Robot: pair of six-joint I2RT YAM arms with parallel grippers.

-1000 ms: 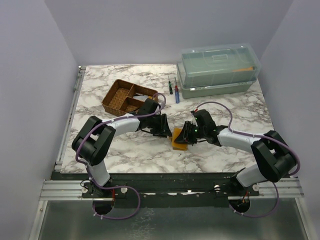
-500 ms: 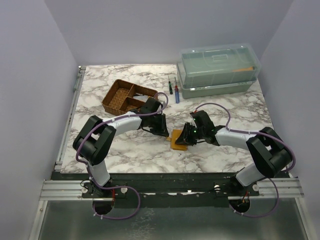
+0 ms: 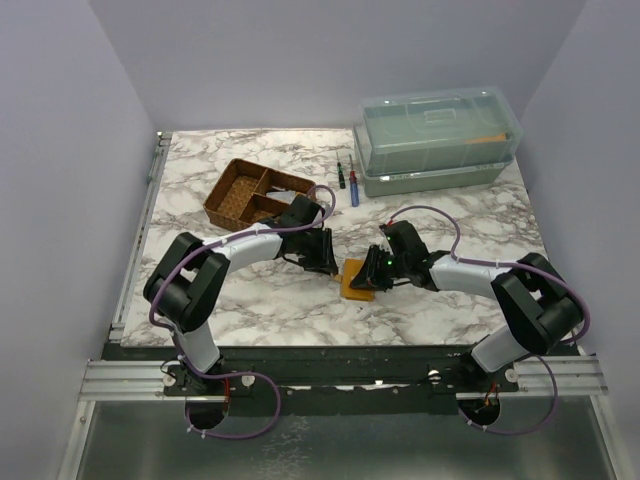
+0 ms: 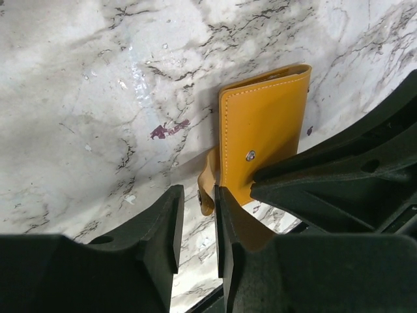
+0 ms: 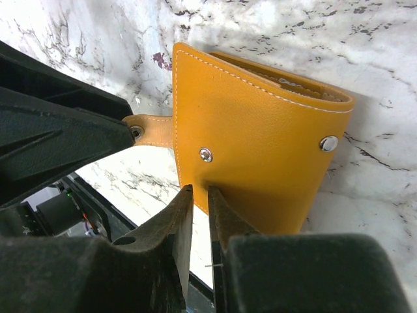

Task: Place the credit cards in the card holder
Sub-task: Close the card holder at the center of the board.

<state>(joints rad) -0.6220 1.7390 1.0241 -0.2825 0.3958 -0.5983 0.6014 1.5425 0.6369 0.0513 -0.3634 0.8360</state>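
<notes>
Both arms stretched inward, elbows out, wrists pitched down, hands almost tip to tip at centre. Left hand (image 4: pixel 195 218): jaws parted, narrow gap showing. Right hand (image 5: pixel 199 202): jaws nearly together, thin slit only; grip unclear.

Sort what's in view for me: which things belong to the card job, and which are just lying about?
Job: mustard-orange card holder; credit cards, apparently the pale flat pieces in the brown compartment tray.
Lying about: the tray itself; clear lidded plastic box; two small screwdriver-like tools.
</notes>
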